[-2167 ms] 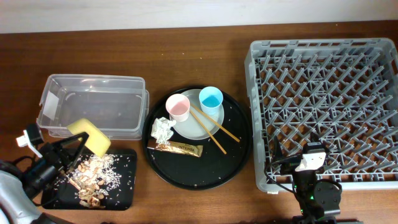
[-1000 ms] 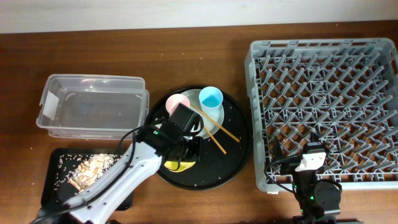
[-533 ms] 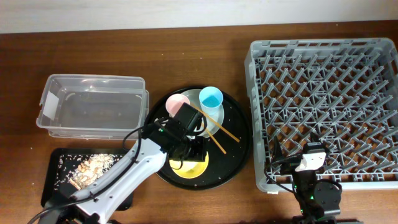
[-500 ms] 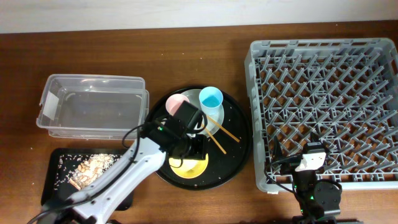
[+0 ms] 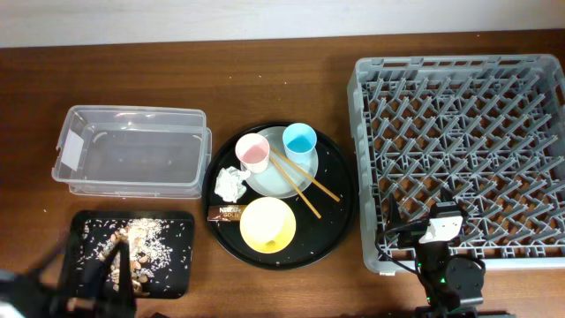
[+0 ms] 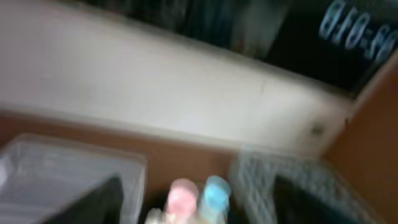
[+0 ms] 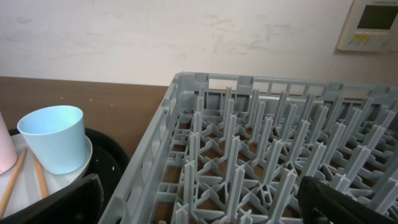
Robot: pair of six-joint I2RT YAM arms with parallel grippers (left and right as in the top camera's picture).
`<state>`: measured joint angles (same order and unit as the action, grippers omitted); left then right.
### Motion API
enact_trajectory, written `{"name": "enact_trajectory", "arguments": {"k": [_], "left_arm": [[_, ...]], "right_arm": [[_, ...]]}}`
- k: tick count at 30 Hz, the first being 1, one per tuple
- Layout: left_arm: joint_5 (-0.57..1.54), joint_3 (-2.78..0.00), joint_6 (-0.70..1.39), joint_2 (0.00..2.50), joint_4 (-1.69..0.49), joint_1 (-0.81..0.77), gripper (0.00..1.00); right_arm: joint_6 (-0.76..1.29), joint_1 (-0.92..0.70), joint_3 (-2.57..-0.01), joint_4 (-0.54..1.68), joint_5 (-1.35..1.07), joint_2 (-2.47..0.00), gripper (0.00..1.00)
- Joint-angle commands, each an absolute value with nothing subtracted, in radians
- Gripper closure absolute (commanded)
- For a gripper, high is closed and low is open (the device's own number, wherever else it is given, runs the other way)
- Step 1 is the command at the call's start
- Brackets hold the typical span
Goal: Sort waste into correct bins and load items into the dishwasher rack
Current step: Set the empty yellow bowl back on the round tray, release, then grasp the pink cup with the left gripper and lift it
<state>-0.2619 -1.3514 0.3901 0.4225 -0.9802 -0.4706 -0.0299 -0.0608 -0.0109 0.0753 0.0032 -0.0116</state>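
The yellow bowl (image 5: pixel 267 223) stands upright on the round black tray (image 5: pixel 335 221), free of both grippers. Beside it lie the wrapper (image 5: pixel 225 213) and napkin (image 5: pixel 231 183). The pink cup (image 5: pixel 252 152), blue cup (image 5: pixel 299 140) and chopsticks (image 5: pixel 305 183) rest on the plate (image 5: pixel 281 177). Food scraps (image 5: pixel 132 243) cover the flat black tray (image 5: pixel 177 265). My left gripper (image 5: pixel 88 283) is a blur at the bottom left, open and empty (image 6: pixel 199 211). My right gripper (image 7: pixel 199 211) hangs open over the rack's (image 5: pixel 463 150) near left corner.
The clear tub (image 5: pixel 132 150) stands empty at the back left, behind the flat black tray. The round black tray sits between the tub and the rack. Bare wooden table runs along the far edge by the wall.
My left gripper opened and let go of the yellow bowl on the round tray. The left arm then swung back to the bottom left. The right arm has not moved.
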Motion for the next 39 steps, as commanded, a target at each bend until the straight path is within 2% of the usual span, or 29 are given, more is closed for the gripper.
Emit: {"name": "enact_trajectory", "arguments": {"k": [1, 3, 7, 11, 13, 15, 16, 17, 20, 21, 23, 25, 26, 27, 30, 32, 35, 37, 39], "left_arm": [[-0.234, -1.170, 0.203, 0.587, -0.606, -0.468, 0.01], [-0.174, -1.162, 0.204, 0.849, -0.585, -0.468, 0.01], [0.138, -1.162, 0.224, 1.326, -0.644, -0.468, 0.01], [0.065, -1.162, 0.241, 1.433, -0.587, -0.469, 0.01], [0.064, -1.162, 0.241, 1.497, -0.586, -0.478, 0.04], [0.063, -1.162, 0.241, 1.578, -0.559, -0.477, 0.50], [0.059, -1.162, 0.229, 1.623, -0.539, -0.477, 0.57], [0.039, -1.162, 0.230, 1.663, -0.517, -0.477, 0.60], [0.032, -1.162, 0.230, 1.719, -0.456, -0.477, 0.60], [0.014, -1.162, 0.230, 1.731, -0.447, -0.477, 0.60], [-0.028, -1.162, 0.230, 1.756, -0.445, -0.477, 0.70], [-0.043, -1.162, 0.230, 1.762, -0.446, -0.477, 0.73], [-0.046, -1.162, 0.230, 1.761, -0.445, -0.477, 0.83], [-0.046, -1.162, 0.230, 1.761, -0.441, -0.477, 1.00], [-0.041, -1.210, 0.230, 1.687, -0.452, -0.477, 1.00], [0.012, -1.275, 0.229, 1.554, -0.554, -0.476, 1.00], [-0.016, -1.308, 0.190, 1.345, -0.706, -0.437, 1.00], [0.201, -1.308, 0.101, 1.205, -0.806, -0.319, 1.00], [0.785, -1.308, -0.131, 1.113, -0.905, -0.126, 1.00]], "right_arm": [[-0.026, -0.066, -0.006, 0.081, 0.012, -0.006, 0.02], [-0.026, -0.066, -0.006, 0.081, 0.012, -0.006, 0.02], [-0.026, -0.066, -0.006, 0.081, 0.012, -0.006, 0.02], [-0.026, -0.066, -0.006, 0.081, 0.012, -0.006, 0.02], [-0.025, -0.066, -0.006, 0.081, 0.012, -0.006, 0.02], [-0.025, -0.066, -0.006, 0.081, 0.012, -0.006, 0.02], [-0.026, -0.066, -0.006, 0.081, 0.012, -0.006, 0.02], [-0.026, -0.066, -0.006, 0.081, 0.012, -0.006, 0.02], [-0.026, -0.066, -0.006, 0.081, 0.012, -0.005, 0.01], [-0.026, -0.066, -0.006, 0.081, 0.012, -0.006, 0.01], [-0.026, -0.066, -0.006, 0.081, 0.012, -0.006, 0.02], [-0.026, -0.066, -0.006, 0.081, 0.012, -0.006, 0.02], [-0.026, -0.066, -0.006, 0.081, 0.012, -0.006, 0.02], [-0.026, -0.066, -0.006, 0.081, 0.012, -0.006, 0.02], [-0.026, -0.066, -0.006, 0.081, 0.012, -0.005, 0.02], [-0.026, -0.066, -0.006, 0.081, 0.012, -0.006, 0.02], [-0.026, -0.066, -0.006, 0.081, 0.012, -0.006, 0.02], [-0.026, -0.066, -0.006, 0.081, 0.012, -0.006, 0.02], [-0.026, -0.066, -0.006, 0.081, 0.012, -0.006, 0.02]]}}
